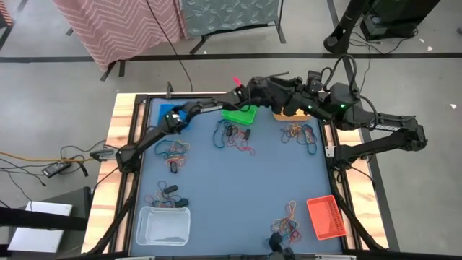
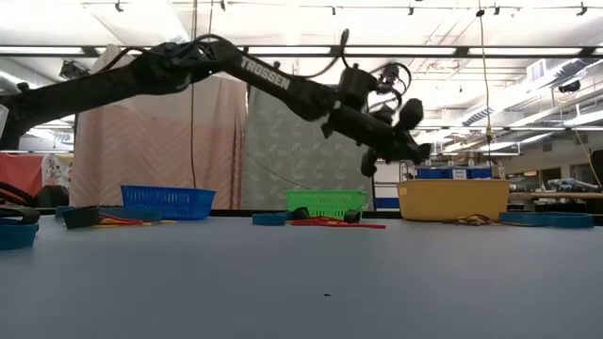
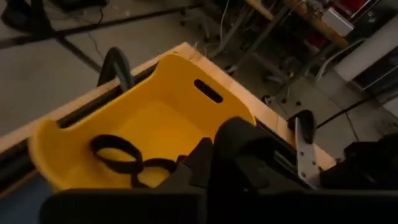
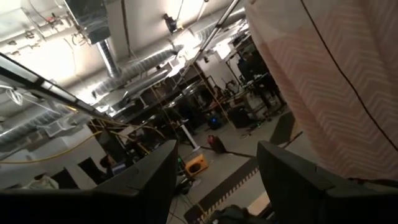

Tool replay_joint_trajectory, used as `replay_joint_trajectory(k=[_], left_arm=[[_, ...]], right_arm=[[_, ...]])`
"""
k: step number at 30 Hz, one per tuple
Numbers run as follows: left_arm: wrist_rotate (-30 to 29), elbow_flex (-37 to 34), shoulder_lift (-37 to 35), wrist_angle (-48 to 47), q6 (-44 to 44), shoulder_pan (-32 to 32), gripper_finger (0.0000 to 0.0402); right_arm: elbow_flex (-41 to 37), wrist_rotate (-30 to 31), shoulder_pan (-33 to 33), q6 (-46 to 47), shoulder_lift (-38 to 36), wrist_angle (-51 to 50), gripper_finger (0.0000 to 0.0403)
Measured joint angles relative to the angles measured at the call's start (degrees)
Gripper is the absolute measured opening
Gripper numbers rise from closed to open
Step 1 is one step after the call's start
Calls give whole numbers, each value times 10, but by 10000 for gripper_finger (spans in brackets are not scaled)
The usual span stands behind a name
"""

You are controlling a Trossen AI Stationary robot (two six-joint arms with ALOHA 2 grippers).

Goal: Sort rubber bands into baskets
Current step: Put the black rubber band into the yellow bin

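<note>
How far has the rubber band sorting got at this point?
Barely started. Done: black bands lie in the yellow basket. In hand: the left end effector hangs over that basket; nothing visibly held. The right end effector is raised, open and empty. Left: mixed piles of bands on the mat, while the clear basket and red basket look empty.

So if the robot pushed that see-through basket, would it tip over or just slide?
Probably slide. The clear basket sits low and wide on the flat blue table, so tipping looks unlikely. It seems thin plastic and looks almost empty, so it is likely light and would scoot easily. A push high on its rim might still rock it.
</note>
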Motion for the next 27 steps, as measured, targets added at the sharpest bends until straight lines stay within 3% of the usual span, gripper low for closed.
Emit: replay_joint_trajectory(k=[10, 18, 22, 27], left_arm=[[-75, -1, 8, -17, 88, -25, 157], [-85, -1, 7, -54, 94, -18, 251], [-84, 8, 7, -55, 91, -14, 273], [-81, 10, 0, -32, 93, -11, 272]], right_arm=[[0, 0, 4, 4, 0, -12, 231], [0, 0, 4, 4, 0, -12, 231], [0, 0, 4, 3, 0, -12, 231], [0, 0, 4, 3, 0, -12, 231]])
